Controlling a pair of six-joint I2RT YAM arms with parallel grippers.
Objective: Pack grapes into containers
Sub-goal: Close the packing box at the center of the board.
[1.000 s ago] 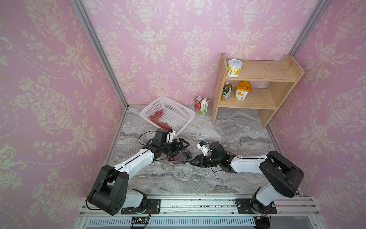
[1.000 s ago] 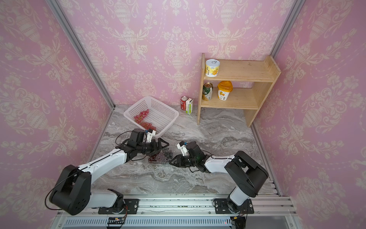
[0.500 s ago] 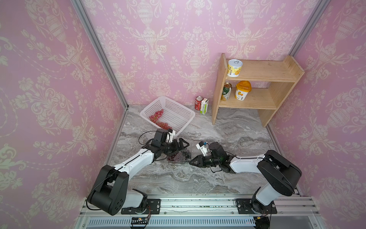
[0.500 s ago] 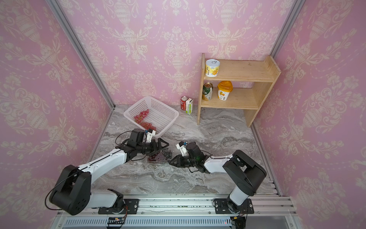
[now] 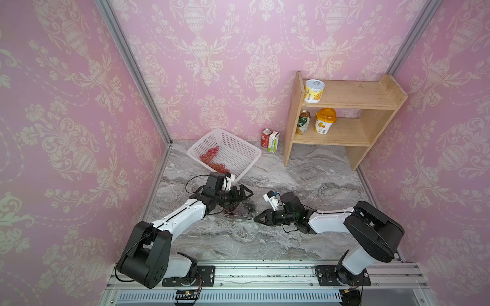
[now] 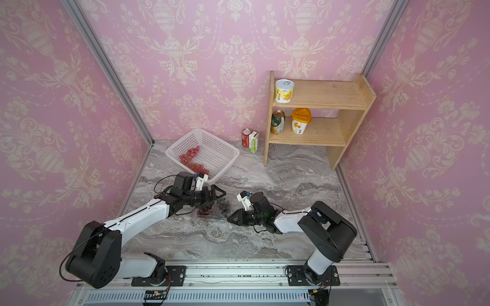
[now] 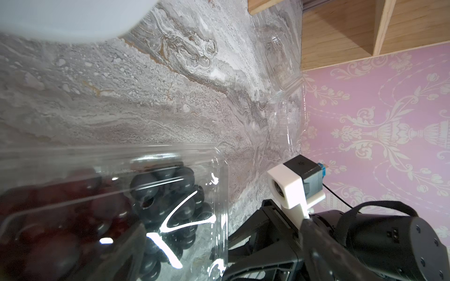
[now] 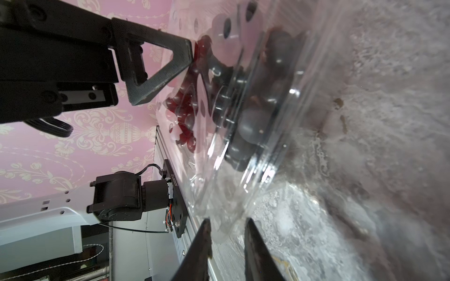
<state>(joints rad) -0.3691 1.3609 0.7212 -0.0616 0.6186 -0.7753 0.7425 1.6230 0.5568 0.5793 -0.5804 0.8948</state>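
Currently you see one container [image 5: 238, 216] of grapes [image 5: 248, 207] on the marble tabletop [image 5: 305, 180], pink walls [image 5: 238, 53] around: left end effector [image 5: 244, 200] spread wide, right end effector [image 5: 256, 219] straddling its corner, grip indeterminate.

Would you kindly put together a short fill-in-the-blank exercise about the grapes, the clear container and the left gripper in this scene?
1. The pink-red grapes lie in the white ____.
2. The clear container between the arms holds near-black grapes and dark ____ ones.
3. The left gripper, over the container, has its jaws wide ____.
4. The wooden shelf carries ____ items.
Missing words: basket; red; open; three.
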